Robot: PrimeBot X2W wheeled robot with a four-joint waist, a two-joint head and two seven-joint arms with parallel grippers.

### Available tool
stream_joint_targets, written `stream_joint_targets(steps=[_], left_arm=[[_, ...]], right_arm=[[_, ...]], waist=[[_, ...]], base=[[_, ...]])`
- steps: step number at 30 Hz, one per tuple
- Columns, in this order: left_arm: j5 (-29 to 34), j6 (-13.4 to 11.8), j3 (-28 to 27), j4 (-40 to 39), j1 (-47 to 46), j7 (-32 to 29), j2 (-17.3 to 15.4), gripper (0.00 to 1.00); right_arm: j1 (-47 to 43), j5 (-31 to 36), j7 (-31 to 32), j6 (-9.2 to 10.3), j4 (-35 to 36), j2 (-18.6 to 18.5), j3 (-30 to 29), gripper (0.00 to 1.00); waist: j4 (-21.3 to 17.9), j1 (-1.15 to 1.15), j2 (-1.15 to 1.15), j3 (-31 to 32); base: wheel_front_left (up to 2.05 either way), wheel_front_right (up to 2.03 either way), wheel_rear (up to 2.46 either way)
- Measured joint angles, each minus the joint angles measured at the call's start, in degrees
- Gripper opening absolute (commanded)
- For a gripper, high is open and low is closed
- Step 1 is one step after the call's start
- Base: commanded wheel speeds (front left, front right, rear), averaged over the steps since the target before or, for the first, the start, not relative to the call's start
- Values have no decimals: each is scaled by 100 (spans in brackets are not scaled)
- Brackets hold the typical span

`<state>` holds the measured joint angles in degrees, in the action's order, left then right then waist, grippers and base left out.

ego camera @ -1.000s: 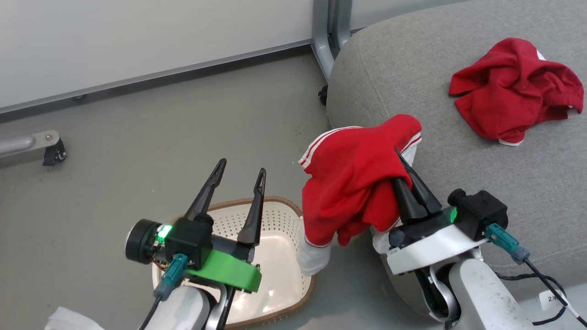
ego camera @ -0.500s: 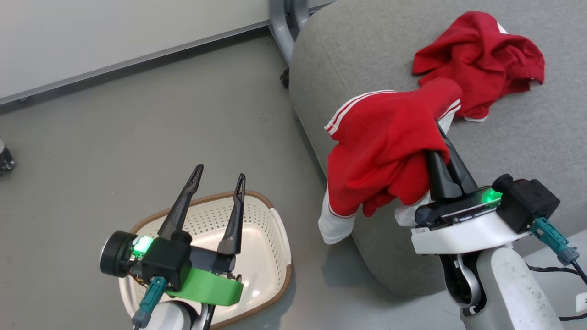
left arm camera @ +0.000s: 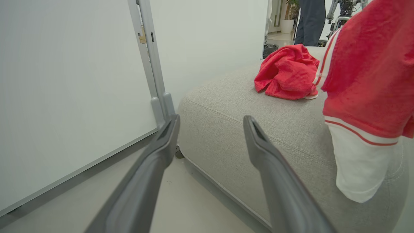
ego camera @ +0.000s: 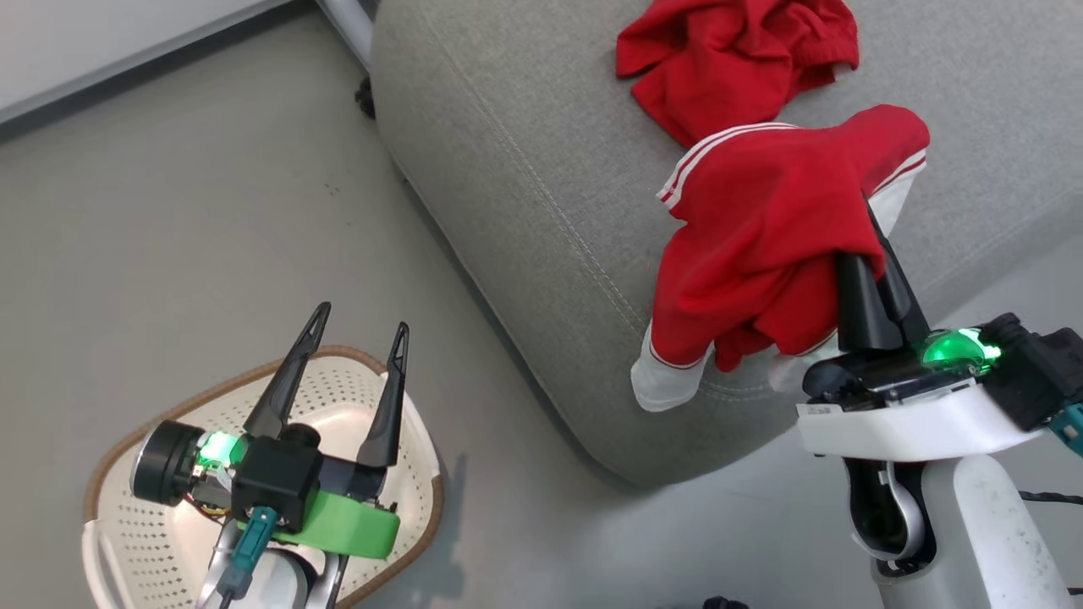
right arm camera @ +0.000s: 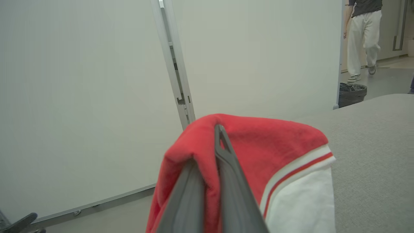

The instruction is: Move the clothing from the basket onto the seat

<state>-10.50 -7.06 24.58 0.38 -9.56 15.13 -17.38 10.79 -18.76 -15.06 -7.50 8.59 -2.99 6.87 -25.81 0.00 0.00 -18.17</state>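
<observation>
My right fingers are pinched tight together, a fold of the clothing clamped between them. In the right wrist view red fabric wraps over both dark fingers, with one tip showing just below the top fold. The garment drapes off me in a bunch, with striped trim along its upper edge and a white sleeve dangling lowest. It hangs over the near rounded edge of the seat. I can't tell whether the sleeve brushes the grey cushion or hangs just clear of it.

Over on the other side, my left fingers are spread wide and hold nothing. They're above the basket, which sits on the floor, apart from the seat.

Further up the cushion, just beyond the garment I'm holding, a second red garment lies crumpled on the grey fabric. A pale wall panel stands behind the seat. Through the opening past it, the right wrist view shows a person in pale trousers and a dark bin.
</observation>
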Motion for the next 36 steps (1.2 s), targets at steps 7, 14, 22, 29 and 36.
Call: stream_joint_targets(steps=[7, 14, 22, 29, 36], left_arm=[[76, 153, 114, 90, -300, -93, -133, 100], [208, 342, 367, 96, -833, -253, -12, 100], [467, 538, 667, 75, -1451, -304, 41, 100], [623, 593, 862, 224, -1647, -263, 121, 100], [461, 563, 904, 398, -1624, -162, 298, 100]], right_arm=[[473, -1340, 0, 3, 10, 3, -410, 0], [1903, -1154, 0, 2, -67, -244, -853, 0], [3667, -1299, 0, 1, -1045, -1232, -1692, 0], [4165, -1506, 0, 2, -2699, -1349, -1867, 0], [4176, -1389, 0, 2, -3286, -1193, -1920, 100]], waist=[[-304, 0, 0, -556], [-345, 0, 0, -1216], [-88, 1, 0, -1915], [334, 1, 0, -2255], [611, 1, 0, -2384]], base=[[0, 0, 0], [0, 0, 0], [0, 0, 0], [0, 0, 0], [0, 0, 0]])
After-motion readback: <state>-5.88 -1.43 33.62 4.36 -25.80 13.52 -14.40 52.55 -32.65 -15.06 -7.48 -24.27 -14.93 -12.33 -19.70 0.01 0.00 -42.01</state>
